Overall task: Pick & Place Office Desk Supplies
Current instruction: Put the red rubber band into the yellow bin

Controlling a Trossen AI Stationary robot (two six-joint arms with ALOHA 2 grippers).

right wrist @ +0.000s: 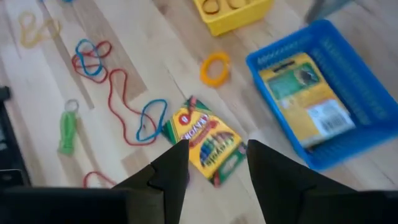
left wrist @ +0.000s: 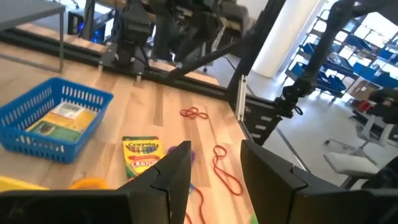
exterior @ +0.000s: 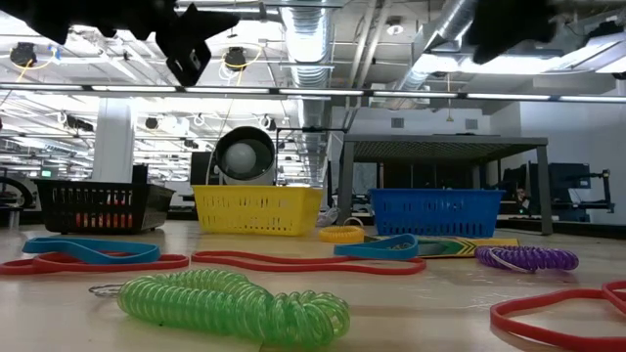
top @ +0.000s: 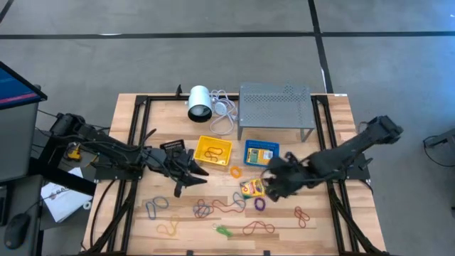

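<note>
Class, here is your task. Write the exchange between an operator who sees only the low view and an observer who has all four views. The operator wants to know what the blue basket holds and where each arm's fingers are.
Operator: From table height I see only the blue basket's wall. Is anything inside?
Observer: Yes, one crayon box lies flat in the blue basket.
Operator: Where is the right gripper?
Observer: The right gripper hangs above a second crayon box on the table. Its fingers are open and hold nothing.
Operator: And the left one?
Observer: The left gripper waits beside the yellow basket, fingers open and empty.
</note>
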